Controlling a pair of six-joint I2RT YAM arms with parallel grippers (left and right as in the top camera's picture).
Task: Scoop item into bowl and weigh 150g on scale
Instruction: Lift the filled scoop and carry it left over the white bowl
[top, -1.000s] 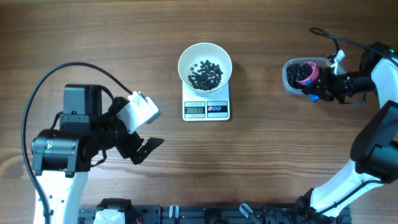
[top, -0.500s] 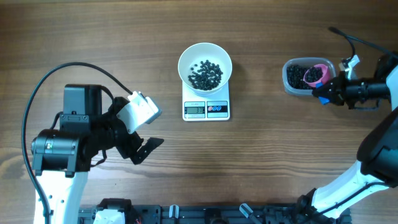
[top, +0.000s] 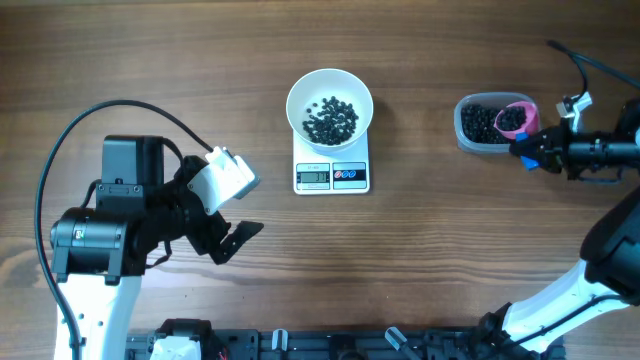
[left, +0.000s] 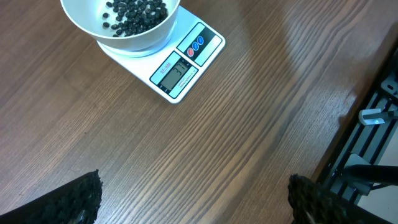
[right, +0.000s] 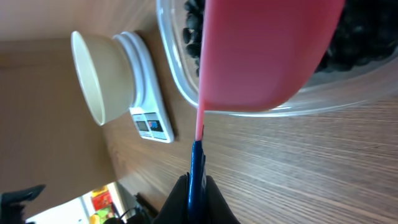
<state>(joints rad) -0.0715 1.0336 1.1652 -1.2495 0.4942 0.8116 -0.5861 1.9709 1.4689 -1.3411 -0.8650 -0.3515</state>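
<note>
The right end effector (top: 527, 152) pinches the pink scoop (top: 528, 114) among black beads (top: 480, 123) just beside it; left end effector (top: 237, 238) spread.

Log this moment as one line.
left tool: open, empty | right tool: shut on loaded pink scoop at tub | bowl: on scale, holding beads

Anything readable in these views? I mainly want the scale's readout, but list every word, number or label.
On the scale, the display: too small and blurred to read in any view.
On its buttons: any marks too small to read.
On the bowl, scoop and tub: no text seen.
</note>
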